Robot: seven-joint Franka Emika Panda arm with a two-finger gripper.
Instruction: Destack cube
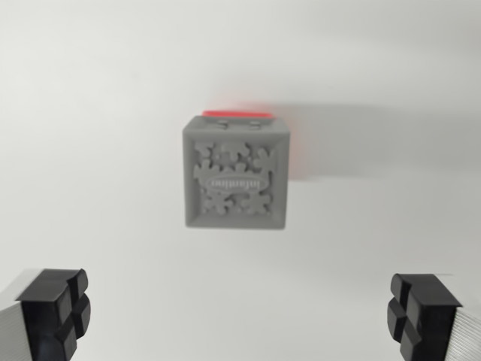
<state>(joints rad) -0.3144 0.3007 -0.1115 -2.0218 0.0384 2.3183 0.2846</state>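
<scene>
Wrist view shows a grey cube (235, 174) in the centre of the frame, on top of a red cube (239, 113) whose edge shows at its upper and right sides. Both stand on the white worktop (90, 135). The claw (240, 316) is wide open at the bottom, holding nothing.
</scene>
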